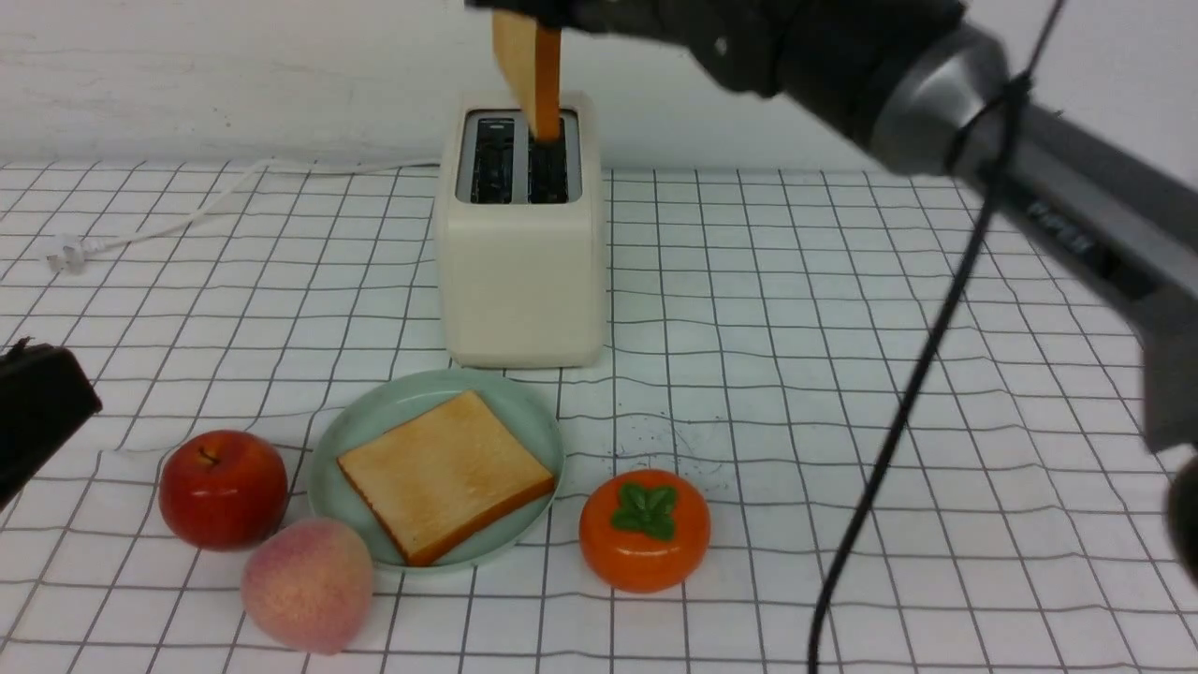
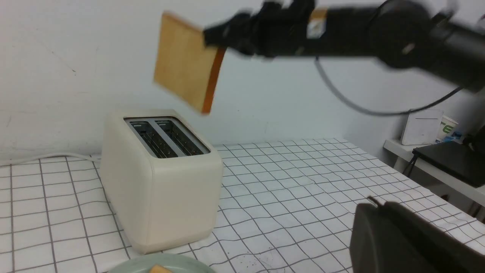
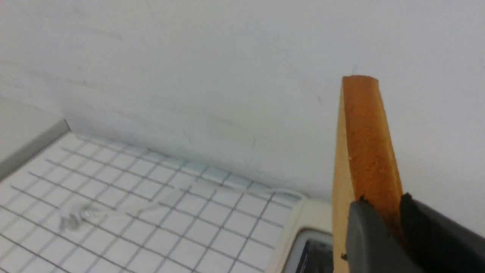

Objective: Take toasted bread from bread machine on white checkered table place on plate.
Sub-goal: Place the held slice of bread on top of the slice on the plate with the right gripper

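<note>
My right gripper (image 1: 529,9) is shut on a slice of toasted bread (image 1: 529,70), which hangs edge-on and tilted just above the bread machine (image 1: 519,271). In the left wrist view that toasted bread (image 2: 185,81) is clear of the bread machine's (image 2: 159,189) two dark slots, which look empty. The right wrist view has both black fingers (image 3: 363,235) clamped on the orange-brown crust (image 3: 369,144). Another slice (image 1: 445,473) lies flat on the mint-green plate (image 1: 374,412) in front of the bread machine. My left gripper (image 1: 37,402) is shut and empty, low at the left edge.
On the white checkered table (image 1: 842,328) a red apple (image 1: 223,487) and a peach (image 1: 307,585) sit left of the plate, and an orange persimmon (image 1: 644,529) right of it. The white cord ends in a plug (image 1: 70,255). My right arm's black cable (image 1: 898,421) hangs down.
</note>
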You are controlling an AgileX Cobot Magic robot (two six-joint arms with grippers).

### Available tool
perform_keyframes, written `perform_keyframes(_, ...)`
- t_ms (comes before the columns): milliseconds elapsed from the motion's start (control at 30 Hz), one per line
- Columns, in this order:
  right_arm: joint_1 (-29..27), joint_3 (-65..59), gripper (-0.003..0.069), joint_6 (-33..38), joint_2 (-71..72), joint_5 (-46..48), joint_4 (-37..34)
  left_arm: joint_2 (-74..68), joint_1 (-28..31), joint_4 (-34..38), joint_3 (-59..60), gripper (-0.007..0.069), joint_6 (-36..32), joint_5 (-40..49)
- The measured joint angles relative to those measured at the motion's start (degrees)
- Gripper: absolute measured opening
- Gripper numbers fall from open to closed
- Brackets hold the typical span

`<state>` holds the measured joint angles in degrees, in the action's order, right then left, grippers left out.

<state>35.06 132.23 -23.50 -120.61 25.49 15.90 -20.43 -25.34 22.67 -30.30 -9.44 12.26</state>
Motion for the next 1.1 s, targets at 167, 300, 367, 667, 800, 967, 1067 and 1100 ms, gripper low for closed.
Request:
perform_keyframes(167,1.4,0.4,0.0098,12.1,10.4,18.0,-7.3,0.0,0.0,0.0,0.0,-0.0013,0.0,0.0)
perform_keyframes(300,0.2,0.5,0.0098,24.1,15.8,36.8,-19.3,0.0,0.0,0.0,0.0,-0.0013,0.0,1.0)
perform_keyframes(367,-1.5,0.5,0.0098,27.3,17.1,44.6,-25.9,0.0,0.0,0.0,0.0,-0.0013,0.0,2.2)
perform_keyframes(667,-2.8,-10.0,0.0098,33.7,18.0,47.0,-44.2,0.0,0.0,-1.4,0.0,-0.0013,0.0,12.5)
perform_keyframes(800,-2.4,-21.2,0.0098,38.7,17.8,41.1,-53.1,0.0,0.0,-3.8,0.0,-0.0013,0.0,19.3)
perform_keyframes(967,-2.4,-34.8,0.0098,49.0,15.8,24.3,-66.9,0.0,0.0,-9.5,0.0,-0.0013,4.0,25.5)
perform_keyframes(1067,-2.4,-36.9,0.0098,52.4,13.7,20.2,-71.8,0.0,0.0,-12.4,0.0,-0.0013,6.9,25.9)
perform_keyframes(1100,-2.4,-37.6,0.0098,54.7,11.1,18.0,-76.4,0.0,0.0,-15.2,0.0,-0.0013,9.4,26.0)
